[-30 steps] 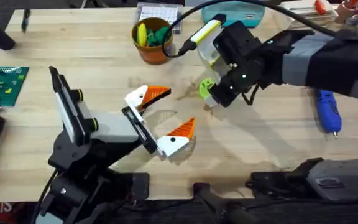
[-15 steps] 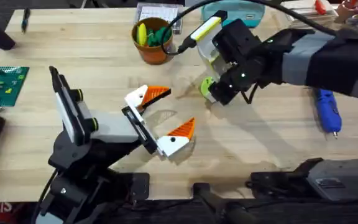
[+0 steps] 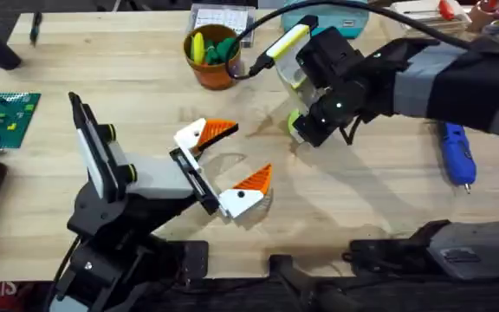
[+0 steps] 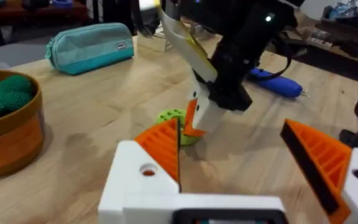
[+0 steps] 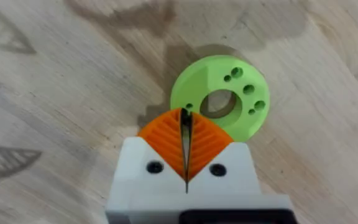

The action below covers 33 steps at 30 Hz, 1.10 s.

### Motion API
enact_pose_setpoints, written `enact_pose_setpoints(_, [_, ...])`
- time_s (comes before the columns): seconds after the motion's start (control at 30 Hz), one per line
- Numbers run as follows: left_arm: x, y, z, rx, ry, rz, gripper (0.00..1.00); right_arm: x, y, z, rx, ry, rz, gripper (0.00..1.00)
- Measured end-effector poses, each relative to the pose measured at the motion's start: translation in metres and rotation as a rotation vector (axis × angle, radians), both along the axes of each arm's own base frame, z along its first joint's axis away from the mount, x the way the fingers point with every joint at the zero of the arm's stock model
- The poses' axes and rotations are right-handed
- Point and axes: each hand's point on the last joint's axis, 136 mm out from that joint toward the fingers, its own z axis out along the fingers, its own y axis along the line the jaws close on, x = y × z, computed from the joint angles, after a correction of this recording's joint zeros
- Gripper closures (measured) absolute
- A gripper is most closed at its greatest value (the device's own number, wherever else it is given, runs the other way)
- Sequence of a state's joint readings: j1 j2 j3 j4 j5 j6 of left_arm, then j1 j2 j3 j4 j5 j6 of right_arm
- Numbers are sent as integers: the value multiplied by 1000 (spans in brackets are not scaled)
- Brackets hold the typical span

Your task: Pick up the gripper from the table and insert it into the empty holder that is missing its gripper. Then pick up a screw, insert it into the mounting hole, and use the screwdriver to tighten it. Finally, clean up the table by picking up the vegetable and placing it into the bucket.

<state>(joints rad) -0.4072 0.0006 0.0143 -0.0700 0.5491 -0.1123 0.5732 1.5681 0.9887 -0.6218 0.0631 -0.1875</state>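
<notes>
Since a second ago the right gripper (image 5: 186, 152) has crept slightly toward the far side of the table (image 3: 128, 78), hovering over the green ring (image 5: 219, 102) with its pads pressed together on a thin screw. Nearer the bases, the left gripper (image 3: 232, 165) waits with fingers spread wide. Vegetables already sit in the bucket (image 3: 212, 71); the screwdriver (image 3: 457, 154) lies untouched far right. Risk: shut fingertips may just nudge the flat ring away.
</notes>
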Motion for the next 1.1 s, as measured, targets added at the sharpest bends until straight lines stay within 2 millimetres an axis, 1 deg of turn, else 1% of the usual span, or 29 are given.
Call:
enact_pose_setpoints(0.17, [0, 0, 0, 0, 0, 0, 14, 1, -4, 1, -24, -4, -6, 994])
enact_pose_setpoints(0.3, [0, 0, 0, 0, 0, 0, 14, 4, -10, 6, -60, -16, -16, 995])
enact_pose_setpoints(0.47, [0, 0, 0, 0, 0, 0, 14, 8, -9, 17, -65, -25, -19, 995])
enact_pose_setpoints(0.67, [0, 0, 0, 0, 0, 0, 14, 4, -10, 31, -76, 9, -15, 995])
enact_pose_setpoints(0.77, [0, 0, 0, 0, 0, 0, 14, 2, -10, 46, -82, 23, -14, 995])
enact_pose_setpoints(0.87, [0, 0, 0, 0, 0, 0, 15, 5, -7, 66, -72, 18, -10, 995])
enact_pose_setpoints(0.97, [0, 0, 0, 0, 0, 0, 14, 8, 4, 90, -36, -8, 6, 995])
enact_pose_setpoints(1.1, [0, 0, 0, 0, 0, 0, 14, 9, 24, 123, 42, -53, 45, 995])
